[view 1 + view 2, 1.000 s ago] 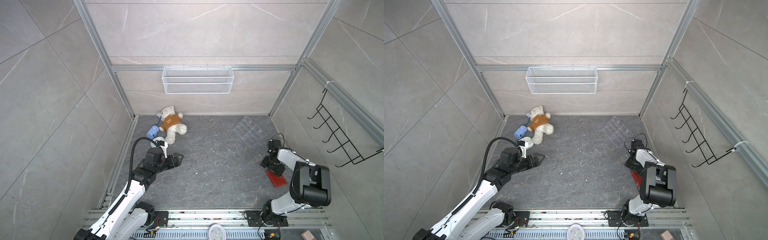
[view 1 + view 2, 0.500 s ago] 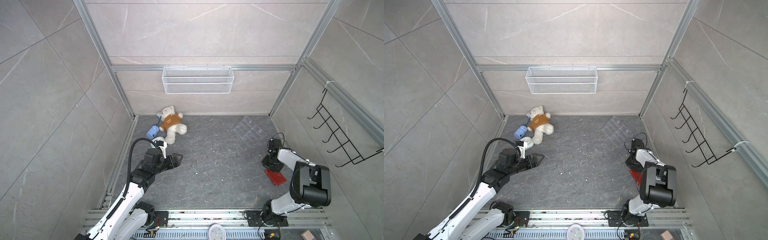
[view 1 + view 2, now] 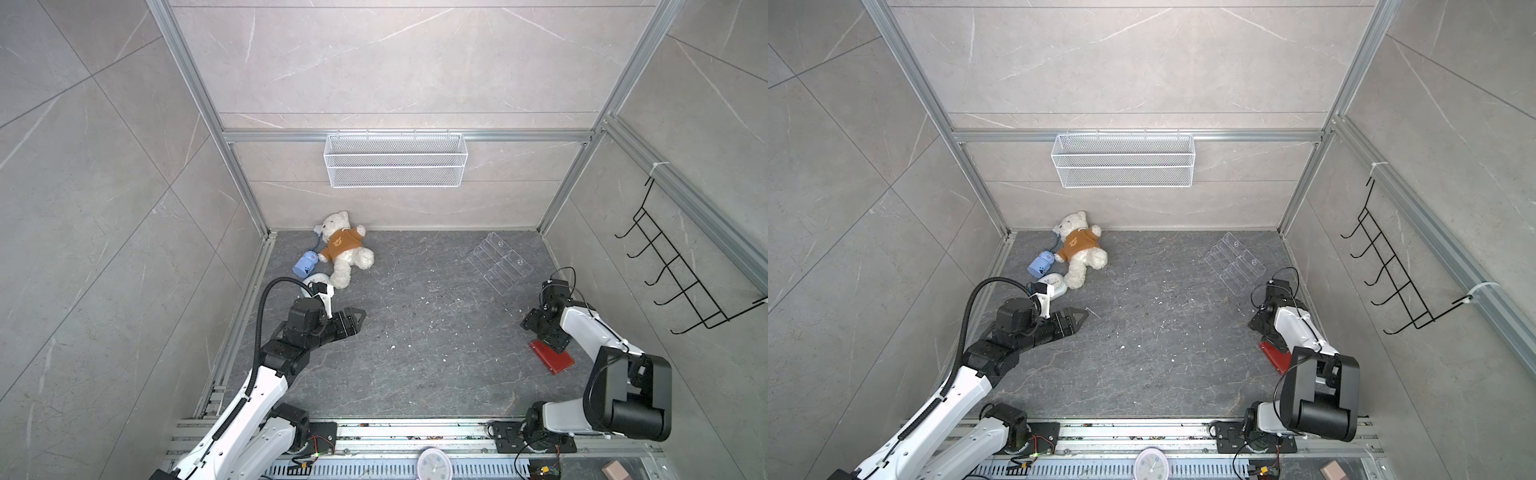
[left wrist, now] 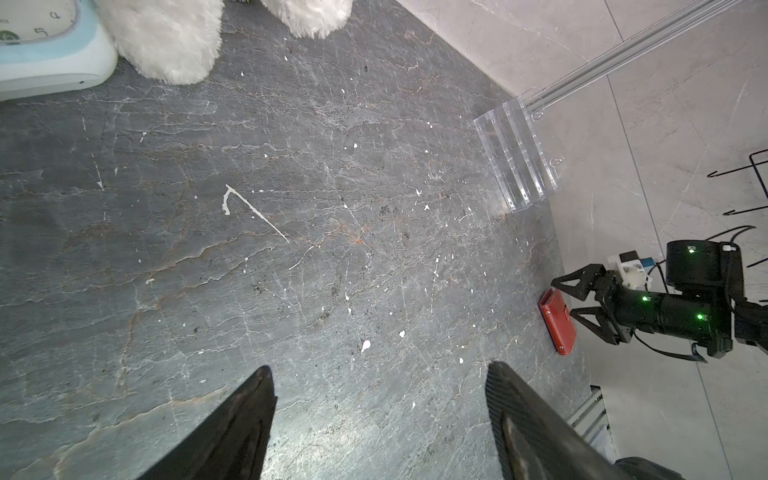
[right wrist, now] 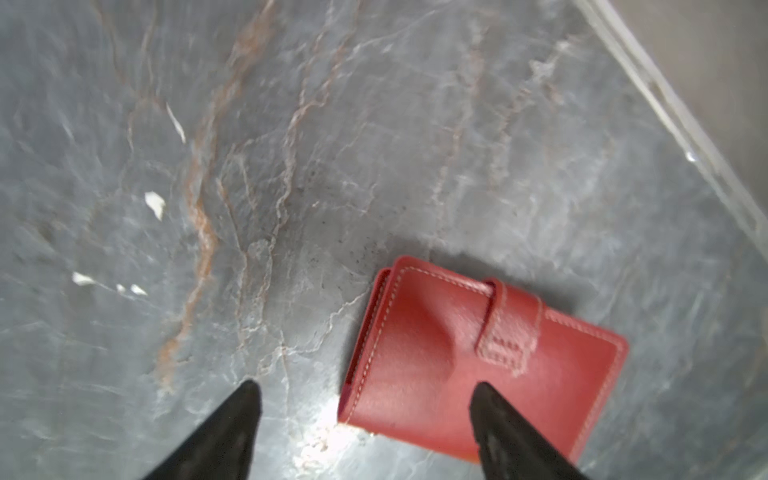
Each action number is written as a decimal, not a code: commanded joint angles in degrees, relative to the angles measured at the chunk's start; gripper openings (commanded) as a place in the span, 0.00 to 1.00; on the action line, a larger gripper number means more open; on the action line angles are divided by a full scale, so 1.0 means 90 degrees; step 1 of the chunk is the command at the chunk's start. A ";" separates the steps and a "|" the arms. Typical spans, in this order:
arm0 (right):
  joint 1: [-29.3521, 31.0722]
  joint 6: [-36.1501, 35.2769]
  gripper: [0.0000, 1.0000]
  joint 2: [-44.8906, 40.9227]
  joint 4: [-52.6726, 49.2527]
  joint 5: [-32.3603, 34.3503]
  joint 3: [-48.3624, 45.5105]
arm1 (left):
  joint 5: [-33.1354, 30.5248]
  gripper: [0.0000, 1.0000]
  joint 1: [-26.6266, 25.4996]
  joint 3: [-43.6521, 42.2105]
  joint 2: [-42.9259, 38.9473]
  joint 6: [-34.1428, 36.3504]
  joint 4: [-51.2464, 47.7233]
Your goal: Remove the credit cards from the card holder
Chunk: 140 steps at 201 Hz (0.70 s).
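The red card holder (image 5: 478, 353) lies shut on the dark floor near the right wall, its snap tab (image 5: 509, 328) folded over the cover; both top views show it (image 3: 552, 357) (image 3: 1276, 355). No credit cards are visible. My right gripper (image 5: 363, 388) hovers just above the holder's corner, open, one fingertip over the cover and one over bare floor, nothing between them. It also shows from the side (image 4: 565, 297) in the left wrist view. My left gripper (image 4: 379, 368) hangs open over bare floor at the left (image 3: 358, 322).
A teddy bear (image 3: 345, 249), a small blue object (image 3: 304, 266) and a pale round clock (image 3: 1054, 284) lie at the back left. A clear acrylic rack (image 3: 498, 264) sits behind the right arm. A wire basket (image 3: 395, 160) and black hooks (image 3: 681, 274) hang on the walls.
The right gripper stays over the card holder and its jaws now stand wide. The holder lies where it was. The left arm has hardly moved.
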 commanded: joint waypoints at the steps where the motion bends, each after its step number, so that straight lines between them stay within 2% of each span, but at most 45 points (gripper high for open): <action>1: -0.0128 0.0367 1.00 -0.0252 -0.0193 0.0034 0.0004 | 0.0186 0.81 -0.0026 0.0032 -0.0070 -0.0026 0.0180; 29: -0.0784 0.0453 1.00 -0.0326 -0.0212 -0.0449 0.0030 | 0.0219 0.82 -0.0024 0.0034 -0.0103 0.0036 0.0084; 77: -0.1993 0.0259 1.00 -0.0446 0.0168 -0.1462 -0.0540 | 0.0214 0.82 -0.0022 -0.0090 -0.0213 0.0010 0.0173; 102: -0.2267 0.0110 1.00 -0.0317 0.0461 -0.1973 -0.0792 | 0.0218 0.82 -0.0020 -0.0023 -0.0174 0.0061 0.0105; 140: -0.2287 -0.0129 1.00 -0.0268 0.0728 -0.2594 -0.0969 | 0.0184 0.82 -0.0025 -0.0041 -0.0218 0.0041 0.0097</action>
